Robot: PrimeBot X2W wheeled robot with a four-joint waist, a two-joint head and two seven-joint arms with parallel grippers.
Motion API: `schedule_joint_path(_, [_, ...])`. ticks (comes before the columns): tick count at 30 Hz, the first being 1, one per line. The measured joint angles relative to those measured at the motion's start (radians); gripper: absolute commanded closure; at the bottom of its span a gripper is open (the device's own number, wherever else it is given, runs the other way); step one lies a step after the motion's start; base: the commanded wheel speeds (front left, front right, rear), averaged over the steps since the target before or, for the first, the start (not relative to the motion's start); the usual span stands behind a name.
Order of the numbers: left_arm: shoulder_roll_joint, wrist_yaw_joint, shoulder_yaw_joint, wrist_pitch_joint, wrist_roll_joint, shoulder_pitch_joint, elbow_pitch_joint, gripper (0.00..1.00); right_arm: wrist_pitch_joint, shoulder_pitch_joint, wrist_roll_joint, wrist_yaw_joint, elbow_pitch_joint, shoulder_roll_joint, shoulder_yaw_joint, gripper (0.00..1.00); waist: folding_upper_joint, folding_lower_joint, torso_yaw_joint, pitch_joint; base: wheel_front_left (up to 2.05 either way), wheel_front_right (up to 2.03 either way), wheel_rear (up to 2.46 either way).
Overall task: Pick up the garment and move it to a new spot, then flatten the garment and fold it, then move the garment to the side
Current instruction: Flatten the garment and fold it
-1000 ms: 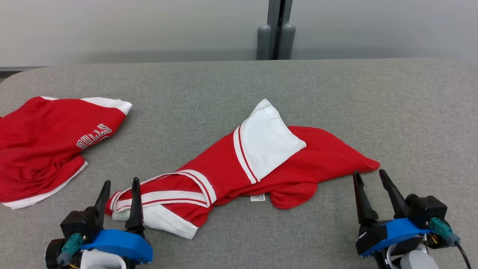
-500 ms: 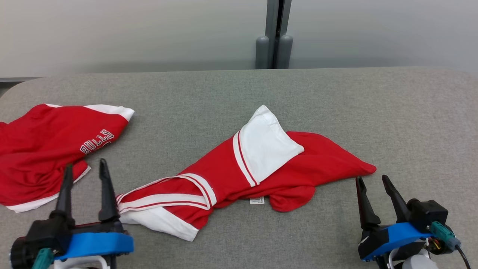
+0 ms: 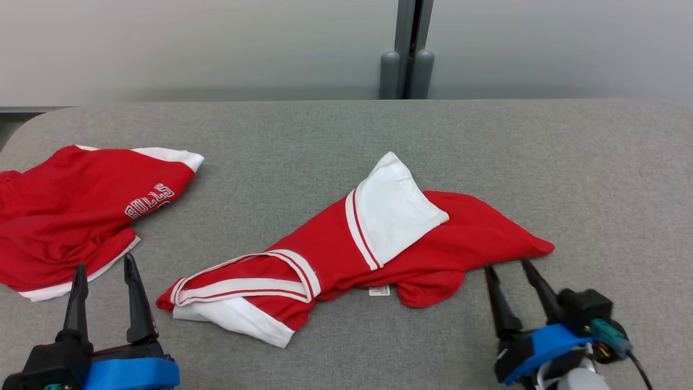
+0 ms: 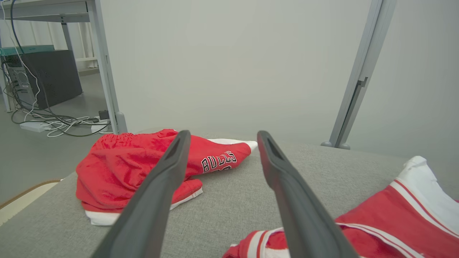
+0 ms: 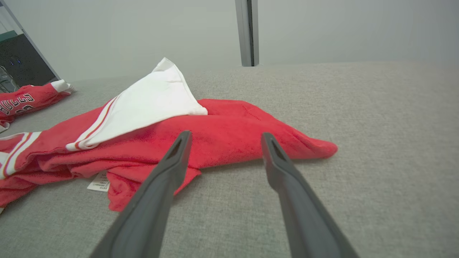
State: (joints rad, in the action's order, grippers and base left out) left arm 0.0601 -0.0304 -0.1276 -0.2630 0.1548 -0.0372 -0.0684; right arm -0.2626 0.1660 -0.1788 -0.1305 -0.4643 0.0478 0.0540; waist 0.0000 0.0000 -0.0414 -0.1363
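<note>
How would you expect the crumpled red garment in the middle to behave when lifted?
Probably floppy: the garment lies in soft folds on the table, so it should drape and unfold. Likely light, being thin cloth.

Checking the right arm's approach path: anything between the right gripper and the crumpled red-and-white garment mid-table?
Nothing visible. The open right gripper points at the garment's near red edge, with bare grey table between. The BULLS shorts lie far left, out of that path.
</note>
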Motion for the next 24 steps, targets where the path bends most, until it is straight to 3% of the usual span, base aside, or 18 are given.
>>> schedule_joint_path(11, [-0.008,-0.022,-0.006,0.000,-0.019,0.015,-0.024,0.00,0.076,0.112,0.075,0.000,-0.110,-0.001,0.236,0.00,0.0000,0.0000,-0.018,0.000,0.00,0.00,0.00])
schedule_joint_path(22, [-0.008,-0.010,0.019,0.000,0.004,0.023,-0.036,0.00,0.126,0.202,0.166,0.000,-0.311,-0.001,0.304,0.00,0.0000,0.0001,-0.047,-0.017,0.00,0.00,0.00])
schedule_joint_path(23, [-0.008,-0.008,0.022,0.000,0.004,0.024,-0.036,0.00,0.122,0.210,0.166,0.000,-0.328,-0.001,0.303,0.51,0.0000,0.0000,-0.048,-0.018,0.00,0.00,0.00])
schedule_joint_path(24, [-0.008,-0.006,0.026,0.000,0.006,0.024,-0.037,0.00,0.116,0.220,0.167,0.000,-0.342,-0.002,0.301,0.92,0.0000,0.0000,-0.049,-0.019,0.00,0.00,0.00])
